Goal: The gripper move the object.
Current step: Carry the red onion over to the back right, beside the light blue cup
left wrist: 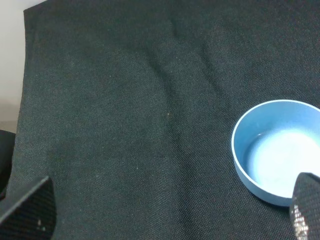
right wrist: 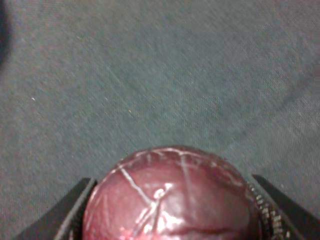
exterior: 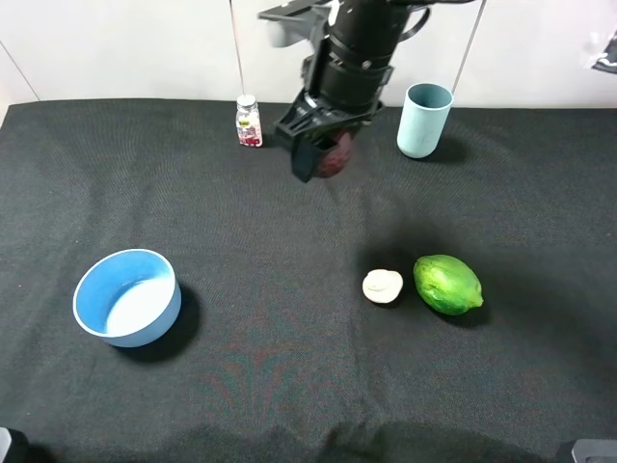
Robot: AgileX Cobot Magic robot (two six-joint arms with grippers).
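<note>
The dark red-purple ball (exterior: 335,154) sits between the two fingers of my right gripper (exterior: 326,154), which is shut on it and holds it above the black cloth at the back middle of the table. In the right wrist view the ball (right wrist: 172,195) fills the lower frame, shiny with pale veins, with a finger on each side of it. My left gripper (left wrist: 172,210) is open and empty; only its two fingertips (left wrist: 30,207) show, over the cloth near the blue bowl (left wrist: 277,150). The left arm is out of the exterior high view.
A blue bowl (exterior: 127,296) stands front left. A green oval fruit (exterior: 447,284) and a small cream-white piece (exterior: 383,286) lie right of centre. A light blue cup (exterior: 425,120) and a small bottle (exterior: 249,122) stand at the back.
</note>
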